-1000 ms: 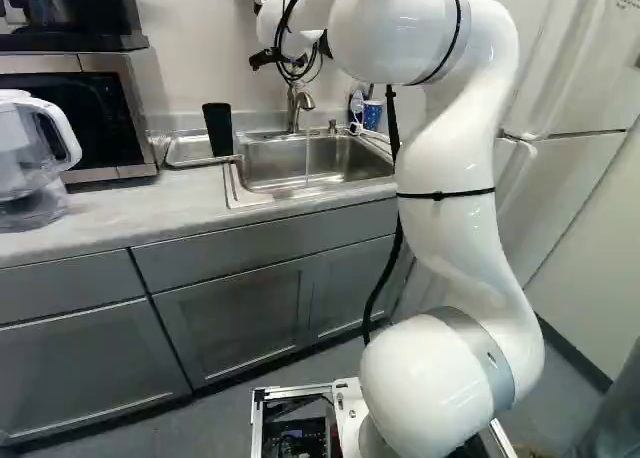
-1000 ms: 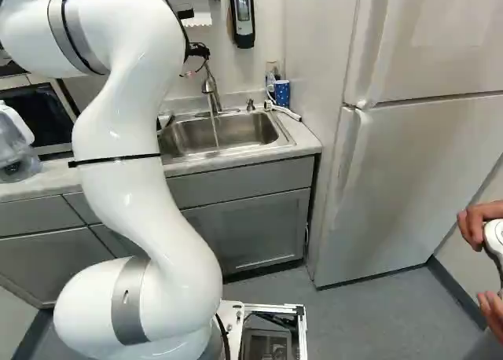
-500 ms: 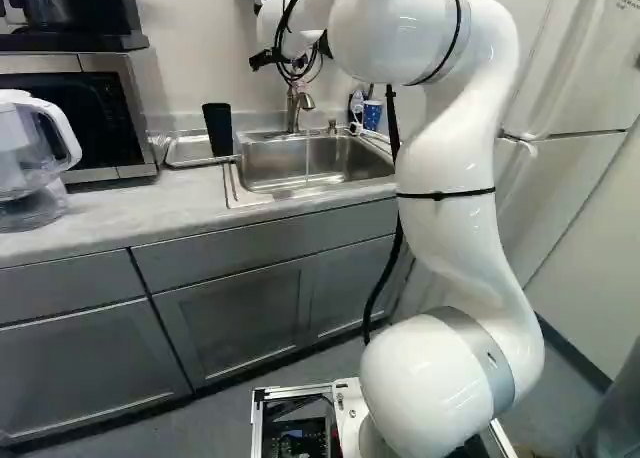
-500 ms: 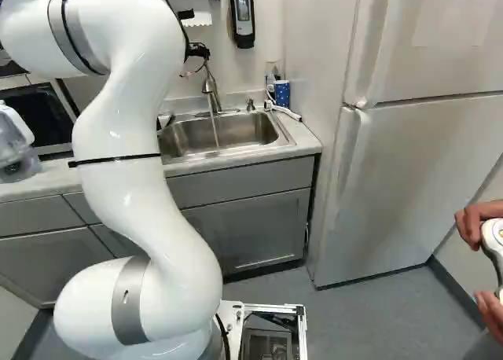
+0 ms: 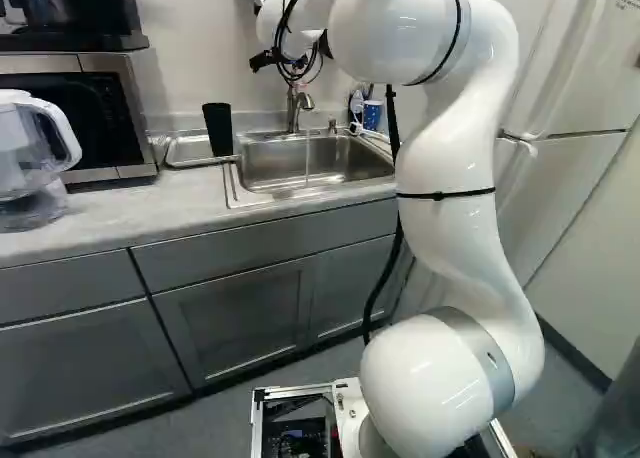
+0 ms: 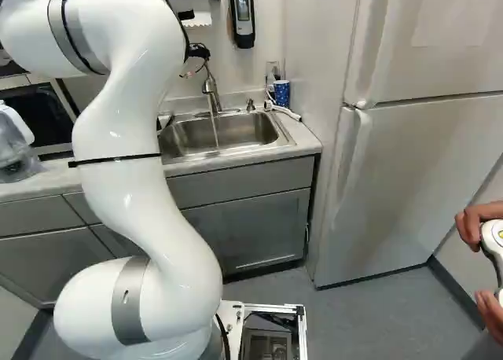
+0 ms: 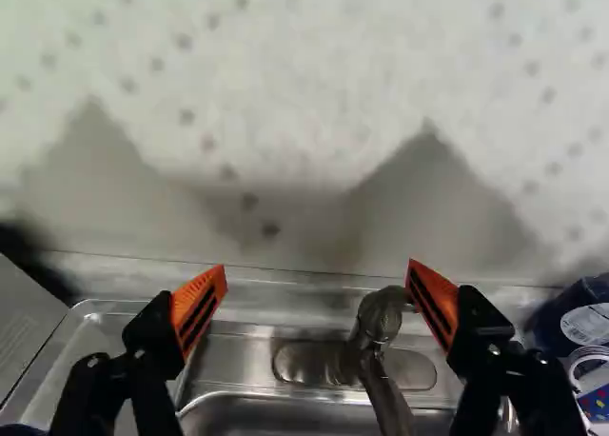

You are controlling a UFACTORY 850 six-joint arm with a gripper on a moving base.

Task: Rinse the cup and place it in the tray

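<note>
**Gripper [image 5: 264, 58] wide open by the running faucet [image 5: 293, 108]**

Have both fingers [image 7: 198, 307] far apart, nothing gripped. In the wrist view, see the wall [image 7: 304, 74] ahead and the faucet between the two fingers, nearer the one on the blue cup's [image 6: 281, 93] side; cannot tell whether touching or apart.

Find the black cup [image 5: 218, 130] left of upper centre in the left base view, roughly upright in the tray [image 5: 185, 151], at the end by the sink [image 5: 270, 165]. Note the microwave [image 5: 135, 128] just beside the tray, on the far side from the sink, and the pitcher [image 5: 35, 158] at the left edge.

See water [image 6: 214, 132] falling into the sink near upper centre of the right base view, with the blue cup and a white hose [image 6: 288, 112] at the sink's right, then the fridge [image 6: 416, 171] filling the upper right. At left there, find the arm [image 6: 134, 179] blocking sight of the tray.
</note>
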